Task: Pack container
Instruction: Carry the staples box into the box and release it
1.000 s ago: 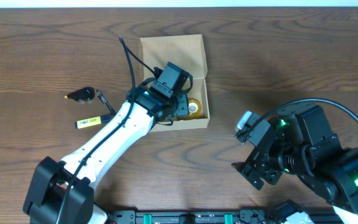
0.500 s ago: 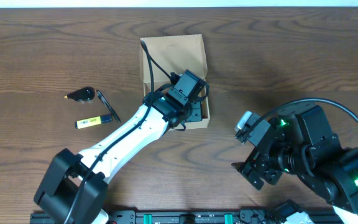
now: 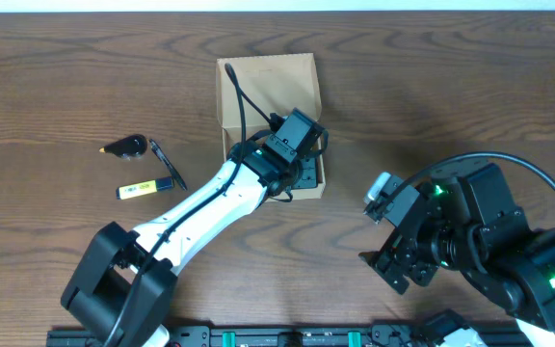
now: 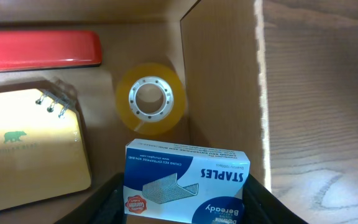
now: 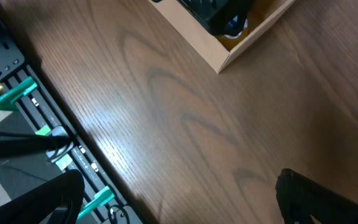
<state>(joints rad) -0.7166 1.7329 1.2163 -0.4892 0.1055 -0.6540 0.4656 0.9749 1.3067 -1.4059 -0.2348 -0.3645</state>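
Observation:
The brown cardboard container (image 3: 268,89) stands at the table's middle back with its flap lid open; it also shows in the left wrist view (image 4: 219,74) and the right wrist view (image 5: 253,37). My left gripper (image 3: 302,169) hangs over the box's front right corner, shut on a blue-and-white staples box (image 4: 185,183). Inside the container lie a roll of yellow tape (image 4: 151,99), a red flat item (image 4: 39,48) and a yellow spiral notebook (image 4: 27,143). My right gripper (image 5: 173,199) is open and empty above bare table at the front right.
Left of the container lie a black sharpener-like item (image 3: 128,146), a black pen (image 3: 167,164) and a yellow highlighter (image 3: 143,189). The table's front edge with a rail and green clamps (image 5: 17,93) shows in the right wrist view.
My left gripper has moved right over the container's front right part, now covering the tape roll from overhead. The right arm has not moved.

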